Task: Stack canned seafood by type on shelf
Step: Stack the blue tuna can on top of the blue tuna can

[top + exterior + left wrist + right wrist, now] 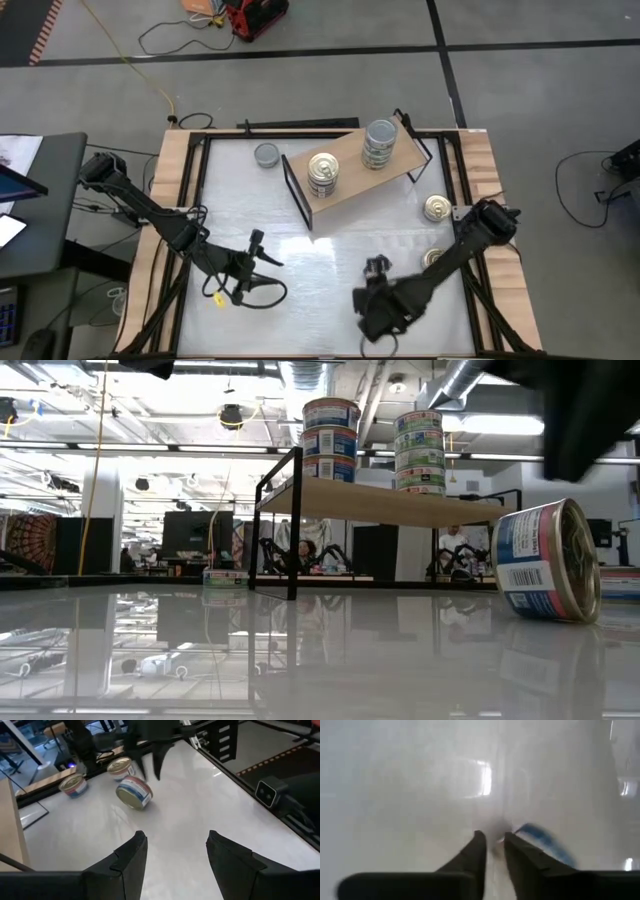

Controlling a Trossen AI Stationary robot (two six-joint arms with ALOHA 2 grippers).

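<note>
**Containers.** The shelf (350, 160) stands well ahead of both grippers, at the far side of the table (320, 250), set at a slant. It carries two stacks of canned seafood. The stack topped by a gold lid (323, 175) sits towards the end nearer the left gripper. The stack topped by a grey lid (379, 143) sits towards the other end. The low view shows three blue-labelled tins in one and four green-labelled in the other.

**Count.**
- On the shelf: seven tins in two stacks.
- Off the shelf, on the table: four tins.
- One tin (545, 560) lies tipped on its side, just beside the right gripper's fingertips and not between them.
- Two upright gold-lidded tins sit beyond it on the right arm's side. One (437, 208) is clear of the arm and the other (432, 258) is partly hidden by it.
- One grey-topped tin (266, 155) stands alone well ahead of the left gripper, just beside the shelf's near end.

**Grippers.**
- The right gripper (494, 840) is low over the table. Its fingers are parted by a narrow gap and hold nothing.
- The left gripper (175, 837) hangs over bare table, well apart from every tin. Its fingers are spread wide and empty, and they point towards the tipped tin.
</note>
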